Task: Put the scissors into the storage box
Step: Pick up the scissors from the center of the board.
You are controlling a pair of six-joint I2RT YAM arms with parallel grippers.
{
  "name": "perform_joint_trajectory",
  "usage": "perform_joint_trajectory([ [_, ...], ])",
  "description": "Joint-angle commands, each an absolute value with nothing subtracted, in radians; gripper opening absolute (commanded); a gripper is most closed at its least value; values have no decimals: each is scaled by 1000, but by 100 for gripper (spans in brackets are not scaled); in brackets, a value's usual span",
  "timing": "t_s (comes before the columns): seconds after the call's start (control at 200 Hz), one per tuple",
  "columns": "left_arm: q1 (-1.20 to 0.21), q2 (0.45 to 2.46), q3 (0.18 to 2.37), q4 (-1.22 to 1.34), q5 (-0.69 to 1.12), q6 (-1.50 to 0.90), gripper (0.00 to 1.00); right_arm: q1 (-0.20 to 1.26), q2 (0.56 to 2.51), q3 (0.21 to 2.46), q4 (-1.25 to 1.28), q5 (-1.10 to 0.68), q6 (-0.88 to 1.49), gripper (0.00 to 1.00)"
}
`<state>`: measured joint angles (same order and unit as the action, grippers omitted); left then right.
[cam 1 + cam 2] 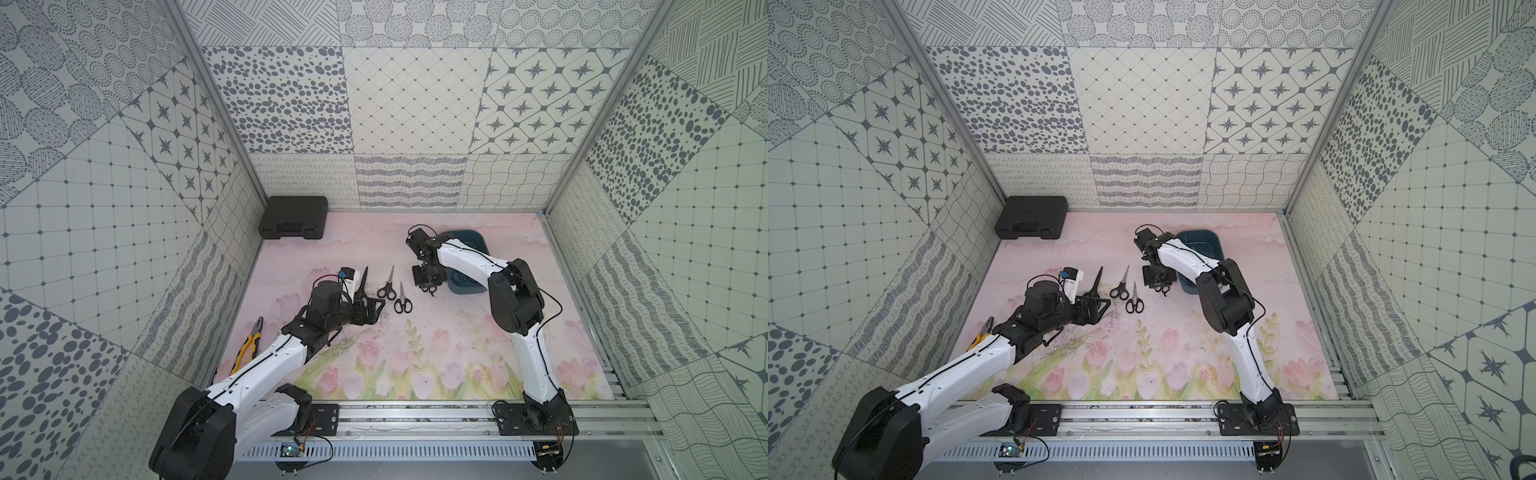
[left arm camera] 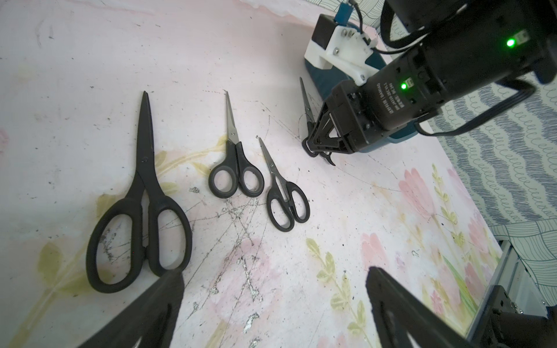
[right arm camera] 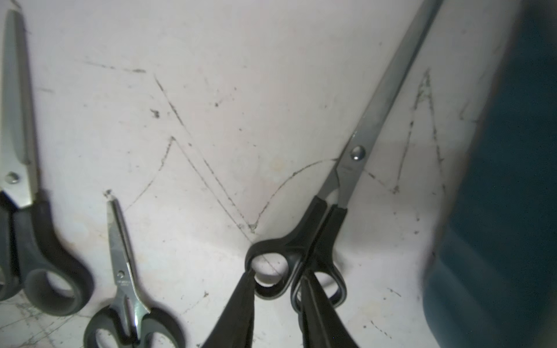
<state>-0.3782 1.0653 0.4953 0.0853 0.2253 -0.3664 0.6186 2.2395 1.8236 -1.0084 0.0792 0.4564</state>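
Left gripper (image 2: 274, 271) spread wide, empty, hovering just by the handles of the big black scissors (image 2: 144, 158), which lie flat on the mat. Grey-handled pair (image 2: 232, 132) and slim pair (image 2: 272, 165) lie beside them. Farther on, right gripper (image 3: 277, 277) is narrowed onto one handle loop of the long-bladed scissors (image 3: 357, 153), fingertips touching it. These sit outside the box (image 3: 506, 195), just beside its wall.

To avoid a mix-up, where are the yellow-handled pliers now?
In a top view the pliers lie at the mat's left edge, close beside the left arm.
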Motion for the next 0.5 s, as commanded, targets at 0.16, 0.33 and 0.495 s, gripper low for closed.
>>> perform_joint_trajectory([
  [0.16,-377,1079,498,117,247,-356,99,609,2285,1784,-951,65,509,24],
  [0.33,-377,1078,495,118,249,-353,100,603,2285,1748,-940,77,498,21],
  [0.495,-378,1078,494,121,255,-353,99,615,2288,1718,-941,105,414,17],
])
